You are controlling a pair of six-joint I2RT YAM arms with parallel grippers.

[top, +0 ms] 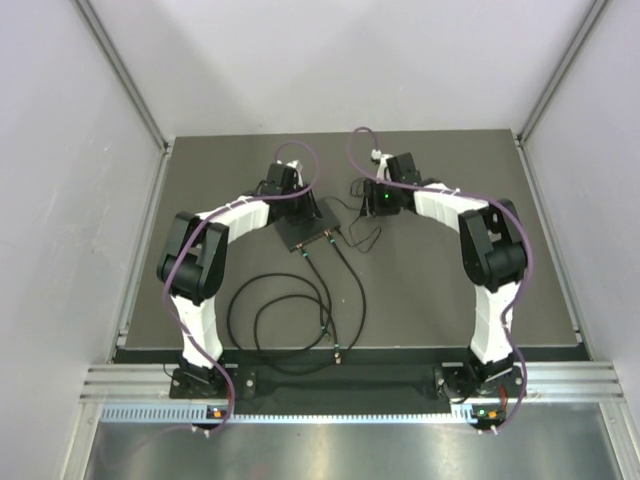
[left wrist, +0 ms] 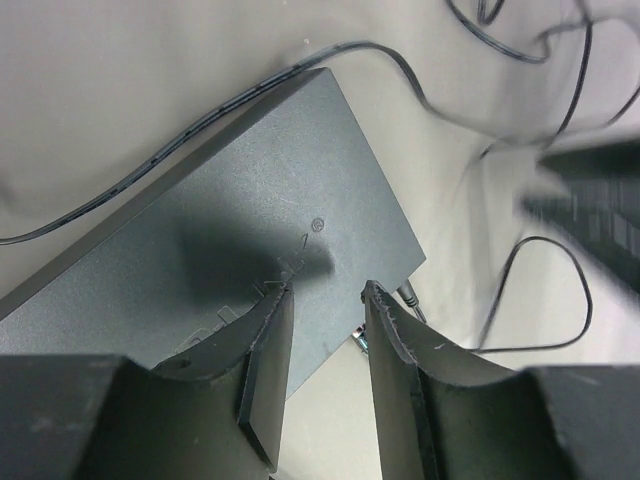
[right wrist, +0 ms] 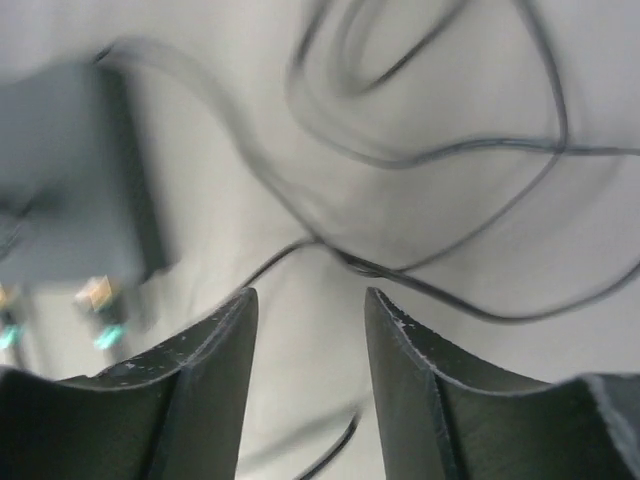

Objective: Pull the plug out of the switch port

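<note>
The switch [top: 305, 232] is a flat matte-black box lying on the dark mat at mid-table, and it covers the left and middle of the left wrist view [left wrist: 230, 220]. Two black cables are plugged into its near edge; one plug [top: 331, 239] sits at the right corner, and its metal barrel shows in the left wrist view [left wrist: 409, 299]. My left gripper [top: 292, 203] is open and empty, with its fingertips [left wrist: 283, 300] just above the switch's top near the socket edge. My right gripper [top: 383, 203] is open and empty to the right of the switch, above thin cable. The right wrist view is blurred, with the switch [right wrist: 70, 180] at its left.
Two black cables [top: 300, 315] loop over the mat from the switch toward the near edge. A thin black wire [right wrist: 440, 150] curls over the mat under the right gripper. Grey walls close in the left and right sides.
</note>
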